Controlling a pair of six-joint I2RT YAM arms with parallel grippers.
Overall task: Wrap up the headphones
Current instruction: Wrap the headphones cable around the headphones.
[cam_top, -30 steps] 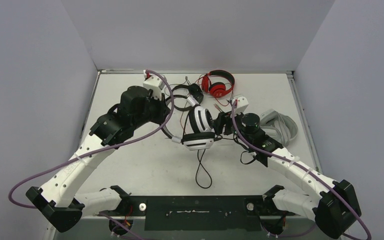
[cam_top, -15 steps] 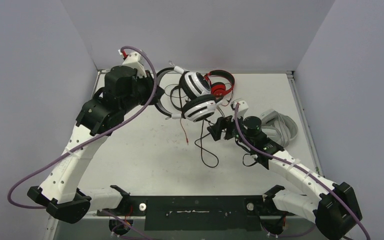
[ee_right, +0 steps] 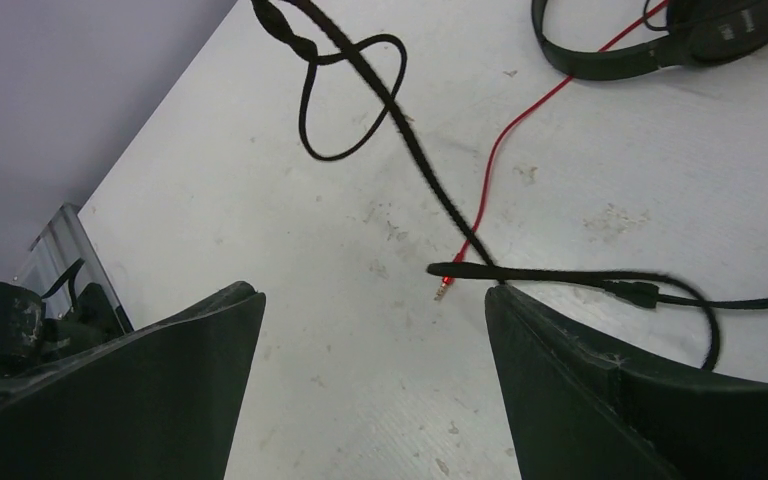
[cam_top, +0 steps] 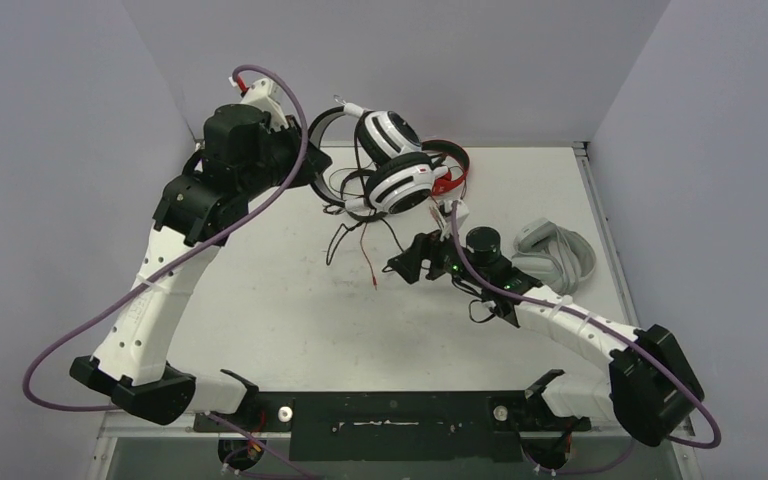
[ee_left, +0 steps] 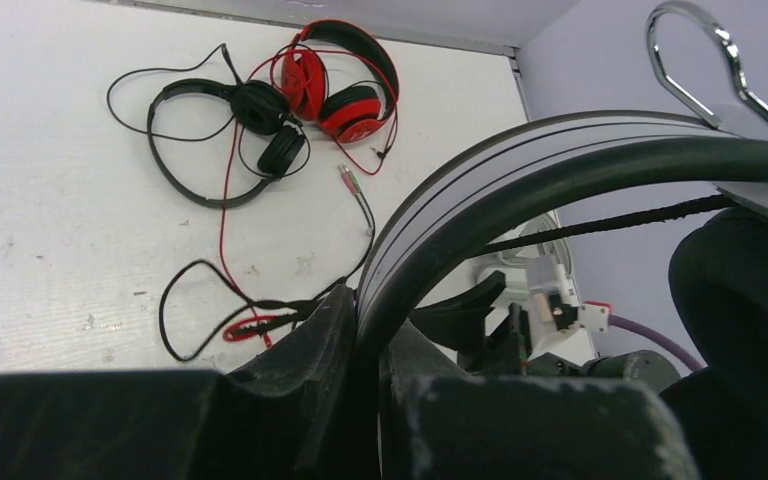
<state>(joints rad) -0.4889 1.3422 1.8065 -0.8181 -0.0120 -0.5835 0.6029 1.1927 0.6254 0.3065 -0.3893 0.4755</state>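
My left gripper [cam_top: 312, 172] is shut on the headband [ee_left: 520, 170] of the white-and-black headphones [cam_top: 396, 166] and holds them high over the back of the table. Their black cable [cam_top: 345, 238] dangles down to the tabletop. My right gripper [cam_top: 407, 266] is open and empty, low over the table's middle. In the right wrist view the black cable [ee_right: 400, 110] runs past its right fingertip [ee_right: 505, 300], beside a red plug [ee_right: 444, 287]. The red headphones [ee_left: 340, 85] and the all-black headphones [ee_left: 250, 115] lie at the back. The light grey headphones [cam_top: 560, 255] lie at the right.
Thin red cable [ee_left: 225, 200] and black cable loops [ee_left: 175, 310] trail over the table between the back headphones and my right gripper. Grey walls close in the left, back and right sides. The table's raised rim [cam_top: 600, 220] runs along the right edge.
My left arm has lifted the white-and-black headphones up and toward the back, their cable still hanging down to the table. My right gripper has moved left and a little toward me.
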